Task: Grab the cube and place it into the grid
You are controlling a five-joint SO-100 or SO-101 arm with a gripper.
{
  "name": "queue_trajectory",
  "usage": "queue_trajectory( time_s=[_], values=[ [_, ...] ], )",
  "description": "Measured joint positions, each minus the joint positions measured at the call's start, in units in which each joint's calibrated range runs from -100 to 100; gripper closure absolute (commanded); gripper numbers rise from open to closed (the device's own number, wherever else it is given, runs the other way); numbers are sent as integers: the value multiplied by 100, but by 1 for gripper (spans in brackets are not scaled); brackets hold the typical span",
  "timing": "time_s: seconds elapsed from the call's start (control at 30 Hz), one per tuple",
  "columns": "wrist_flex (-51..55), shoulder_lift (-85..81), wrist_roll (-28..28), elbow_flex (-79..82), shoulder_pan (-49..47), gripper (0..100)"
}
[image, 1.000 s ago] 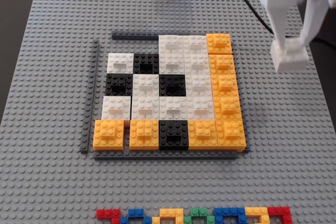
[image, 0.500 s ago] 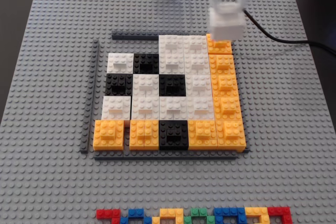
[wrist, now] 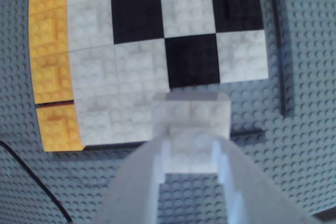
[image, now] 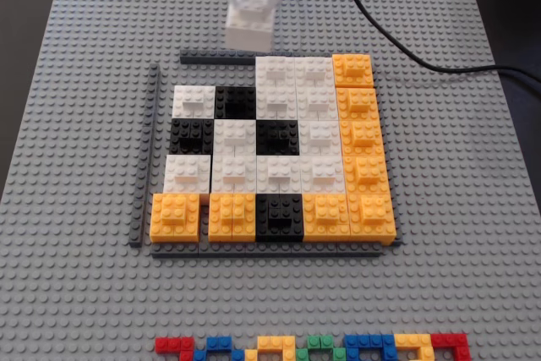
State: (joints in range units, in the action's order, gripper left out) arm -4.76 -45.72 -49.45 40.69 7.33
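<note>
Step in hand: carrying — the end effector (wrist: 191, 153) has the cube (image: 249, 24) pinched by its raised top brick, hanging above the far edge of the grid (image: 275, 154).
End effector: fingers pressed onto the cube from both sides in the wrist view, white and slightly see-through.
Cube: just under the fingertips, off the baseplate, over the thin dark strip (image: 216, 58).
Open slots: two bare grey squares in the far row, just ahead of and below the end effector, beside the tall white column.
Next move: I'd say ease forward, square the cube to one slot, then press down so the studs bite.
Materials: hard glossy plastic, studded everywhere; the grey baseplate (image: 76, 124) will grip once pressed.
</note>
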Motion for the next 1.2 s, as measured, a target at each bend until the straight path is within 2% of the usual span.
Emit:
queue_trajectory(
  time_s=[0.53,1.2],
  values=[
    [-567,-178,-259,1589,612,97],
    [-1065,331,-283,2065,583,97]
  ],
)
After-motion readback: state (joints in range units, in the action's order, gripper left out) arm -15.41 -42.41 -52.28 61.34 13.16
